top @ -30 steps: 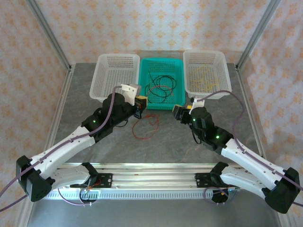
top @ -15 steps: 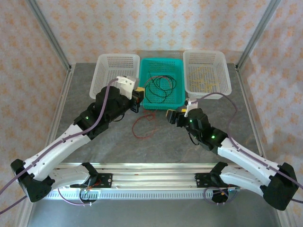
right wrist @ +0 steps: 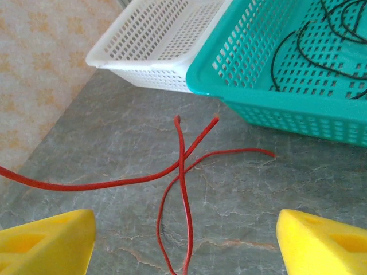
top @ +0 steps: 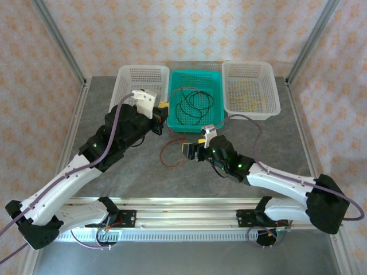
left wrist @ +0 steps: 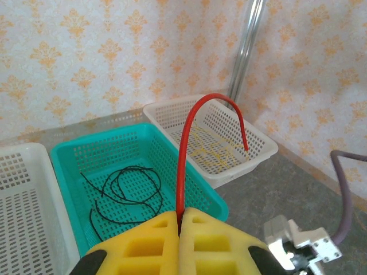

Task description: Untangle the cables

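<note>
Left hand (top: 162,112) hangs at the near left corner of the teal basket (top: 195,72), its yellow pads (left wrist: 149,246) pressed together and pinching a red cable (left wrist: 182,160). From the pinch the cable climbs straight up, arches to the right and ends with its free tip pointing down; seen from above, the arch hangs over the teal basket. Right hand (top: 189,150) sits low over the counter (top: 143,177), just near of the teal basket, fingers (right wrist: 49,240) spread wide and holding nothing. Below and between them lie loose red strands (right wrist: 182,172) on the grey counter, crossing one another: one runs in from the left, one runs near to far, and one curves off to the right. Two cut ends lie close to the basket wall. Black cables (top: 192,106) lie looped inside the teal basket. Yellow cables (top: 249,94) lie in the right white basket (top: 250,63). Left white basket (top: 129,86) stands beside the teal one, touching it.
</note>
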Action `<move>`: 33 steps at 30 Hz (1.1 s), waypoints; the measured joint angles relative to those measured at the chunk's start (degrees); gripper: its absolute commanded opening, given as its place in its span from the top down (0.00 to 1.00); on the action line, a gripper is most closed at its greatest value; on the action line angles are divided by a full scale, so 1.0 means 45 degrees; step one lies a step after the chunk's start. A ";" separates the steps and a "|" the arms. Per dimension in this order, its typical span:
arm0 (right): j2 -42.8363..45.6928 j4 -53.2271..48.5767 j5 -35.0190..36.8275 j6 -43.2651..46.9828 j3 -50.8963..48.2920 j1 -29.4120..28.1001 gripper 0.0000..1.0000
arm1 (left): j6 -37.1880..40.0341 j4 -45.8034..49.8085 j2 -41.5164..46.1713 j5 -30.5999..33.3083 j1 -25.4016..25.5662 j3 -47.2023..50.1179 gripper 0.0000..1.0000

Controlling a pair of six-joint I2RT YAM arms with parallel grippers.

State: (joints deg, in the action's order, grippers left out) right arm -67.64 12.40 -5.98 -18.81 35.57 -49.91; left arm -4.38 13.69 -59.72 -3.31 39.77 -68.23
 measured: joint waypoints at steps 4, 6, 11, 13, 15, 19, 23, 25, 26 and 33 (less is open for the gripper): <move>-0.1044 0.0627 -0.0010 -0.0068 -0.0005 -0.0019 0.23 | 0.0005 0.0005 0.0000 0.0005 0.0000 0.0000 1.00; -0.1593 0.0962 -0.0005 -0.0146 0.0000 -0.0019 0.25 | 0.0005 0.0005 0.0005 0.0005 0.0000 0.0000 1.00; -0.3109 0.1549 0.0165 -0.0359 0.0141 -0.0019 0.32 | 0.0053 0.0049 0.0126 0.0102 0.0000 0.0000 1.00; -0.3565 0.1627 0.0389 -0.0500 0.0296 -0.0024 0.39 | 0.0092 0.0107 0.0228 0.0180 0.0000 0.0000 1.00; -0.3808 0.1651 0.0709 -0.0709 0.0408 -0.0044 0.44 | 0.0097 0.0199 0.0355 0.0189 0.0000 0.0000 1.00; -0.4027 0.1763 0.1307 -0.1083 0.0583 -0.0044 0.57 | 0.0121 0.0442 0.0675 0.0233 0.0000 0.0005 1.00; -0.4269 0.1705 0.1962 -0.1394 0.0816 -0.0044 0.65 | 0.0277 0.0656 0.1088 0.0325 -0.0039 0.0005 1.00; -0.4279 0.1525 0.2361 -0.1593 0.0840 -0.0039 0.67 | 0.0330 0.0816 0.1331 0.0452 -0.0117 0.0005 1.00; -0.4279 0.1413 0.2540 -0.1685 0.0845 -0.0029 0.67 | 0.0335 0.0865 0.1452 0.0510 -0.0194 0.0005 1.00; -0.4265 0.0607 0.3424 -0.2127 0.0840 0.0185 0.69 | 0.0612 0.1472 0.2035 0.0743 -0.0933 -0.0087 1.00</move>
State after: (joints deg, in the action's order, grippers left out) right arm -86.83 15.14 9.43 -28.38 39.35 -49.08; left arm -1.63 20.32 -50.57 0.03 35.57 -68.62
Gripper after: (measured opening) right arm 0.311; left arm 0.048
